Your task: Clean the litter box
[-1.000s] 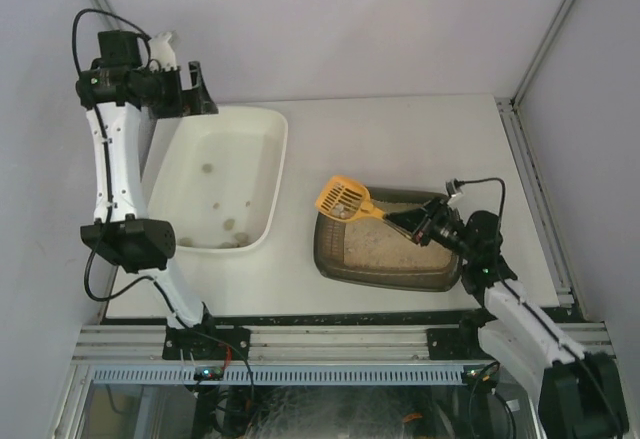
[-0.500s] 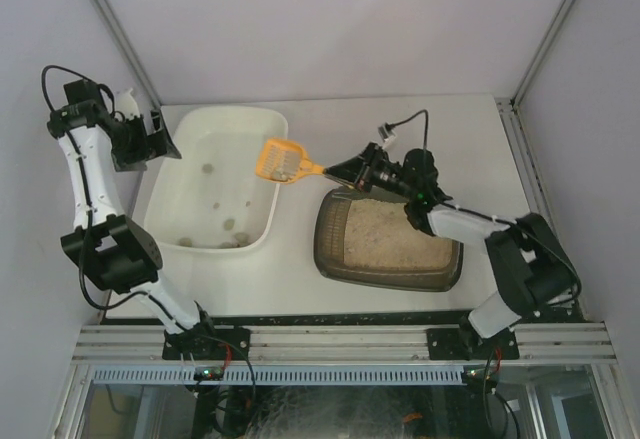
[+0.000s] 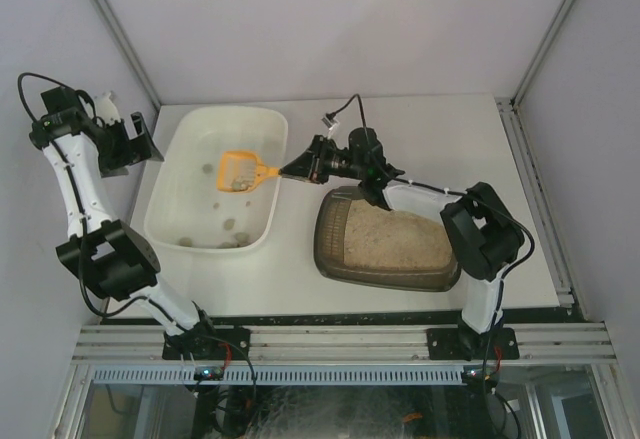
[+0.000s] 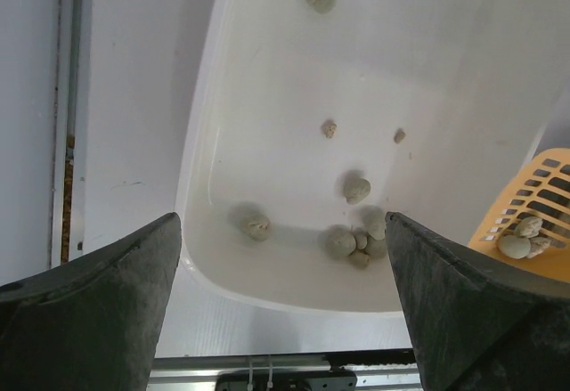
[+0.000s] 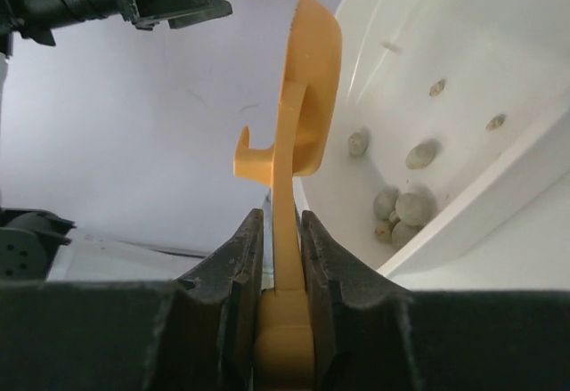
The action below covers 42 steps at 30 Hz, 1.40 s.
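The litter box [image 3: 331, 255], a dark tray of beige litter [image 3: 390, 234], sits right of centre on the table. My right gripper [image 3: 300, 168] is shut on the handle of an orange slotted scoop [image 3: 240, 171], whose head hangs over the white tub [image 3: 281, 137]. The right wrist view shows the scoop [image 5: 307, 97] edge-on between the closed jaws of that gripper [image 5: 280, 240]. From the left wrist, the scoop [image 4: 534, 217] carries a few grey clumps [image 4: 517, 244]. My left gripper [image 4: 283, 257] stands open and holds nothing, above the tub's left rim [image 4: 200, 142].
Several grey clumps [image 4: 356, 241] lie on the tub floor, mostly at its near end. The left arm [image 3: 75, 174] rises along the left wall. Metal frame rails [image 3: 530, 174] border the table at right and front.
The right arm has swung the scoop left, from over the litter box to over the white tub. The left gripper has drawn back toward the left wall, still open.
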Motion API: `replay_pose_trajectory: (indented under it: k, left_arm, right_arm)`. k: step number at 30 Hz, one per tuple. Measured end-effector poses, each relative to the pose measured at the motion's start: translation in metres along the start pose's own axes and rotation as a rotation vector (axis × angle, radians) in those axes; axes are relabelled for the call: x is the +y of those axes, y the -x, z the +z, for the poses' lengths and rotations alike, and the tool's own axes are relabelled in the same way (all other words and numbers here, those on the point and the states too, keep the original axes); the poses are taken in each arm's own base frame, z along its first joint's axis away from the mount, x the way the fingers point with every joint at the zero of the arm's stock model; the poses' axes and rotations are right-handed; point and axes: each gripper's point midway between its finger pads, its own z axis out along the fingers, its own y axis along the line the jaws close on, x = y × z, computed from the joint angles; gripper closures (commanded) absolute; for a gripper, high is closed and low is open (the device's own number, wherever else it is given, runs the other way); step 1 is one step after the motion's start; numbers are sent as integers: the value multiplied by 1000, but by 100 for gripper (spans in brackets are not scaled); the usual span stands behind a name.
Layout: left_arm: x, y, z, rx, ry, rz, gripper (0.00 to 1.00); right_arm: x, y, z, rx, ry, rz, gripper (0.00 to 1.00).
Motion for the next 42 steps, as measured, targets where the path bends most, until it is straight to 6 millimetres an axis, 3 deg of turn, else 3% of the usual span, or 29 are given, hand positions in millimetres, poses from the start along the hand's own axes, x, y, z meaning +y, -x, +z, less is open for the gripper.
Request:
replay_pose_trajectory:
  k: [11, 17, 22, 28, 33, 37, 39, 42]
  left_arm:
    - [7, -1, 1, -2, 31, 0, 0]
    - [9, -5, 5, 6, 34, -4, 0]
    - [10, -4, 5, 3, 40, -3, 0]
    - [13, -2, 6, -8, 52, 0, 0]
    - [14, -1, 7, -10, 54, 1, 0]
    - [14, -5, 10, 1, 53, -3, 0]
    - [15, -6, 10, 4, 53, -4, 0]
    - [15, -5, 11, 1, 55, -3, 0]
  right_arm:
    - [24, -21, 28, 169, -189, -419, 100]
    - [36, -57, 39, 287, -296, -761, 100]
    - [14, -100, 33, 422, -447, -1065, 100]
    - [-19, -117, 28, 521, -652, -1413, 100]
    - [-34, -114, 23, 504, -754, -1604, 100]
    - [-40, -106, 9, 472, -784, -1593, 100]
    - [-34, -97, -2, 438, -771, -1541, 100]
    - [-5, -69, -26, 316, -713, -1400, 100]
